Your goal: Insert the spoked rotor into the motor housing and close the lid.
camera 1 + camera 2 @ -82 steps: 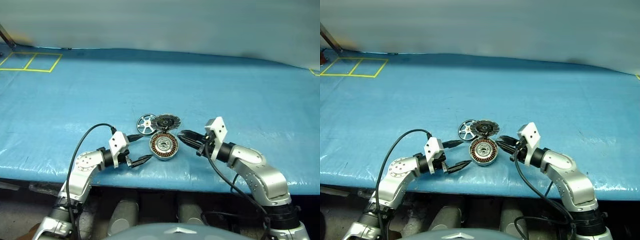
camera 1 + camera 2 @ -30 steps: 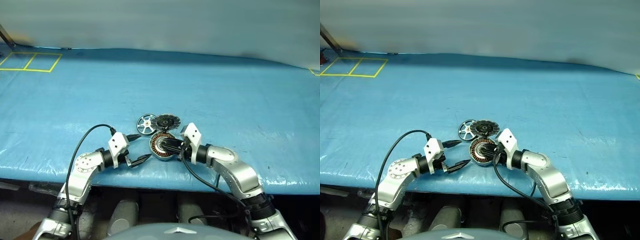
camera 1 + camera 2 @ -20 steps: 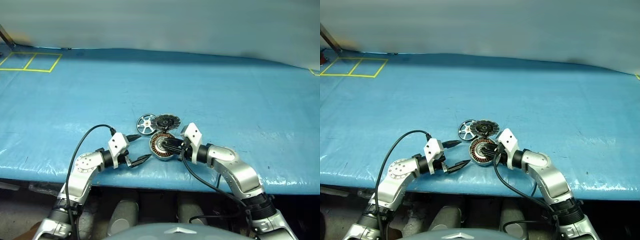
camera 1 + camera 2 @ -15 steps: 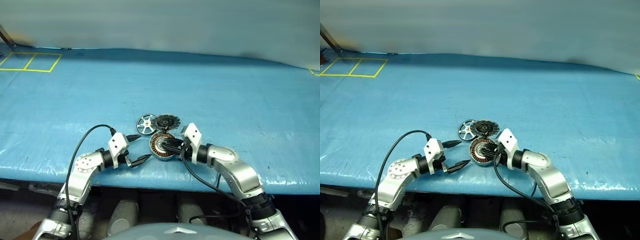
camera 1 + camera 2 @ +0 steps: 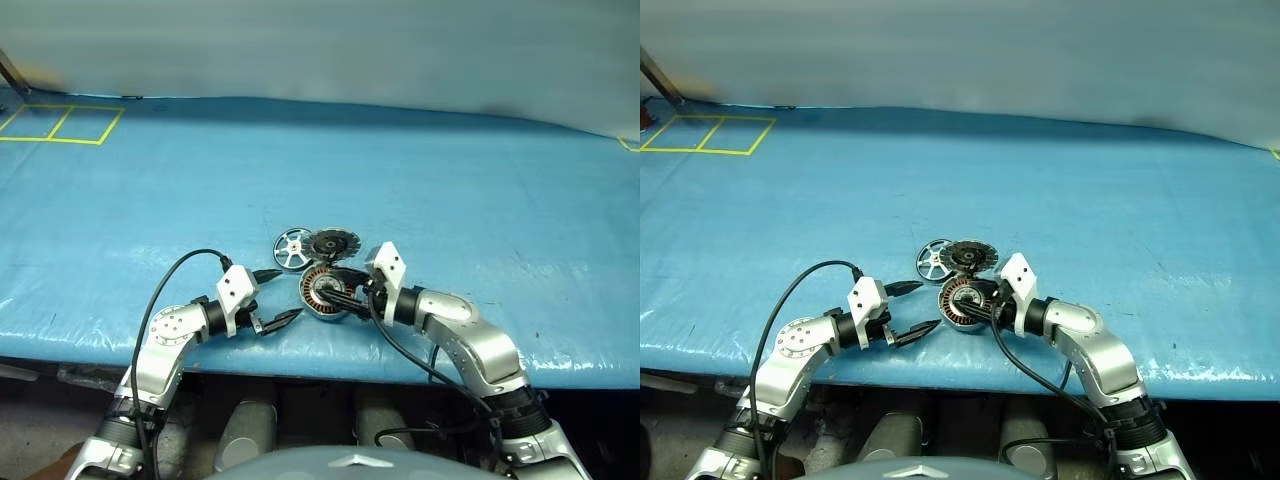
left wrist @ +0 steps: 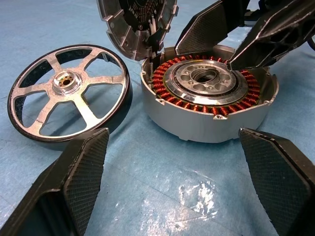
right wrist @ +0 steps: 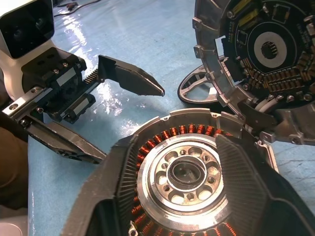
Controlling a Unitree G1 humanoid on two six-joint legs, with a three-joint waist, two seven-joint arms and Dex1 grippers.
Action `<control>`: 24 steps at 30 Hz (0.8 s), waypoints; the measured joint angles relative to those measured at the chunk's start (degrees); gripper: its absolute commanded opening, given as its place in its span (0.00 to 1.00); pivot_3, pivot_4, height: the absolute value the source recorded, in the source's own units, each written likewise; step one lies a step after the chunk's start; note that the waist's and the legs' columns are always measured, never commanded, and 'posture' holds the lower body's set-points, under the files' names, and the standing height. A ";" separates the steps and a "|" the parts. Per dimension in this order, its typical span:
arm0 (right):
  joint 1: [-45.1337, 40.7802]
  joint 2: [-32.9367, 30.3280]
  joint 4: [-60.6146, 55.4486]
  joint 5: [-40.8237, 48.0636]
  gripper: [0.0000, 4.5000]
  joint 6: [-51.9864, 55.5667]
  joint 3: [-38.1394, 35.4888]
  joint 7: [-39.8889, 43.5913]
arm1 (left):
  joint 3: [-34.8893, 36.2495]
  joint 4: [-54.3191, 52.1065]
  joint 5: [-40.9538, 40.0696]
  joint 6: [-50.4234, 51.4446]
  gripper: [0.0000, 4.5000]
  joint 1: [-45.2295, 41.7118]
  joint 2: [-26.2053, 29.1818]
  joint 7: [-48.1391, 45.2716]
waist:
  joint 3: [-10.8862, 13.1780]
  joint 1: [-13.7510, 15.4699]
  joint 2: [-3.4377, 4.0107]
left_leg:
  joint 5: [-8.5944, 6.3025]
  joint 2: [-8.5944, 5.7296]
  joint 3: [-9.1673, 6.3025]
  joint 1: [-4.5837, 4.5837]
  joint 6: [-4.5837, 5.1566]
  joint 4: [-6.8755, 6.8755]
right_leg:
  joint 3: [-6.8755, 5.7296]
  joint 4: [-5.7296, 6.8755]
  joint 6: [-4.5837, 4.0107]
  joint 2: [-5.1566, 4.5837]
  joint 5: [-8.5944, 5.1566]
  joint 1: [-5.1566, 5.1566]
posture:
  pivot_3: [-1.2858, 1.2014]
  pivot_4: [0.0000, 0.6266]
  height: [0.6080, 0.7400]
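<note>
My right claw (image 5: 338, 290) reaches over the motor housing (image 5: 327, 292) near the blue worktop's (image 5: 450, 200) front edge, fingers parted around its centre, gripping nothing; my left claw (image 5: 275, 297) waits just beside, wide open. Left wrist view: the spoked rotor (image 6: 69, 92) lies flat beside the housing, the lid (image 6: 137, 20) propped behind. Right wrist view: my fingers (image 7: 243, 179) straddle the hub. I judge they could nudge the housing or scrape the copper coils (image 7: 189, 132).

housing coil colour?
Copper-red coils in the silver housing; clearest in left wrist view.
</note>
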 measured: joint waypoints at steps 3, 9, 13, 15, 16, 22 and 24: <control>0.00 -0.32 -0.01 -0.14 0.17 0.01 0.06 -0.08 | 0.00 0.02 0.03 -0.04 1.00 -0.02 -0.01 0.03 | 0.00 0.01 0.00 | 0.00 0.00 0.00 0.00 0.00 0.00 | 0.00 0.00 0.00 0.00 0.00 0.00 | 0.52 0.24 1.00; 0.00 -0.47 -0.02 -0.50 0.00 0.82 0.16 -0.16 | 0.00 0.02 0.08 -0.11 1.00 -0.01 -0.02 0.17 | 0.00 0.00 0.00 | 0.00 0.00 0.00 0.00 0.00 0.00 | 0.00 0.00 0.00 0.00 0.00 0.00 | 0.52 0.24 1.00; 0.00 -1.23 -0.55 -0.83 0.00 1.17 1.12 0.03 | 0.00 0.02 0.11 -0.11 1.00 -0.01 -0.02 0.24 | 0.00 0.00 0.00 | 0.00 0.00 0.00 0.00 0.00 0.00 | 0.00 0.00 0.00 0.00 0.00 0.00 | 0.52 0.24 1.00; -0.04 -1.70 -1.18 -1.00 0.00 1.41 1.97 0.06 | 0.00 0.02 0.13 -0.12 1.00 -0.02 -0.02 0.28 | 0.00 -0.02 0.00 | 0.00 0.00 0.00 0.00 0.00 0.00 | 0.00 0.00 0.00 0.00 0.00 0.00 | 0.52 0.24 1.00; -0.10 -2.14 -1.41 -1.47 0.00 1.80 2.68 0.10 | 0.00 0.03 0.17 -0.16 1.00 -0.05 -0.05 0.29 | 0.00 -0.01 0.00 | 0.00 0.00 0.00 0.00 0.00 0.00 | 0.00 0.00 0.00 0.00 0.00 0.00 | 0.52 0.24 1.00; -3.18 -7.09 -4.09 -7.15 0.00 3.69 7.78 -0.18 | 0.00 0.20 0.26 -0.40 1.00 -0.12 -0.31 0.56 | -0.03 0.06 0.00 | 0.00 0.00 0.00 0.08 0.00 0.02 | 0.00 0.01 0.00 0.00 0.00 0.07 | 0.52 0.24 1.00; -3.26 -7.98 -5.68 -7.89 0.00 4.77 8.20 -0.58 | 0.00 0.20 0.28 -0.51 1.00 -0.07 -0.32 0.72 | -0.04 0.21 -0.02 | 0.00 0.00 -0.01 0.07 -0.01 0.02 | -0.01 0.01 0.00 -0.01 0.00 0.07 | 0.52 0.24 1.00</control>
